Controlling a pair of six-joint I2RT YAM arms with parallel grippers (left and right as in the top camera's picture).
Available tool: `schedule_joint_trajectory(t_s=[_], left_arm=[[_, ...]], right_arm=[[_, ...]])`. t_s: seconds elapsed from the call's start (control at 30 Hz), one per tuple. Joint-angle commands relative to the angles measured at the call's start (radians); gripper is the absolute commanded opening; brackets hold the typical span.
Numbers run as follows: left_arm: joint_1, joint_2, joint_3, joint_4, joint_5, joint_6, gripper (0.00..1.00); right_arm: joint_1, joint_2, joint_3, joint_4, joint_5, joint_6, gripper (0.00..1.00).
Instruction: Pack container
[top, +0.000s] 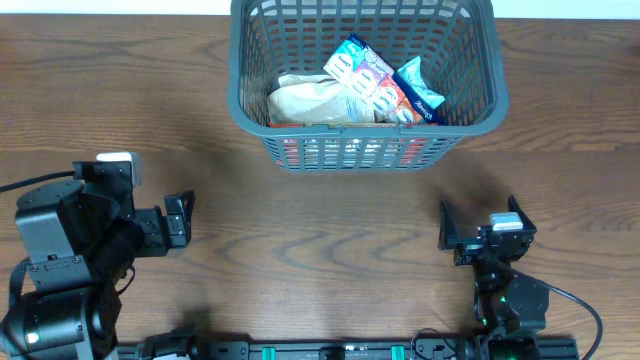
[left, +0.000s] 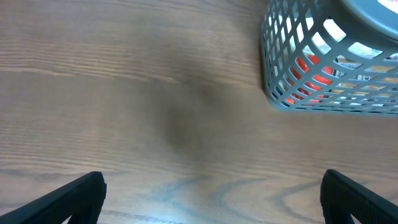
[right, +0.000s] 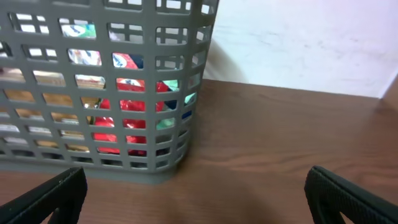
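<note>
The dark grey lattice container (top: 470, 110) stands at the back middle of the table, holding several snack packets (top: 350, 90), beige, white, red and blue. It also shows in the left wrist view (left: 292, 99) at the upper right and in the right wrist view (right: 155, 165) at the left. My left gripper (top: 180, 220) is open and empty at the front left, its fingers wide apart over bare wood (left: 211, 199). My right gripper (top: 478, 228) is open and empty at the front right, facing the container (right: 196, 199).
The brown wooden table (top: 320, 240) lies between both grippers and the container. A white wall (right: 298, 43) stands behind the table's far edge. Black arm bases sit along the front edge (top: 330, 350).
</note>
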Motion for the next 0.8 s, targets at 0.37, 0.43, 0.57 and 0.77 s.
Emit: schedule_joint_trajectory(t_s=[0.37,0.43,0.57,0.77], left_arm=[[-0.001,0.000,0.003,-0.002,0.013,-0.013,0.98],[-0.001,0.000,0.003,-0.002,0.013,-0.013,0.98],[-0.001,0.000,0.003,-0.002,0.013,-0.013,0.99],[-0.001,0.000,0.003,-0.002,0.013,-0.013,0.99]], right_arm=[[-0.027,-0.011,-0.009,0.003,0.004,0.148,0.99],[-0.026,-0.011,-0.009,0.003,0.004,0.148,0.99],[-0.026,-0.011,-0.009,0.004,0.004,0.148,0.99],[-0.026,-0.011,-0.009,0.004,0.004,0.148,0.99]])
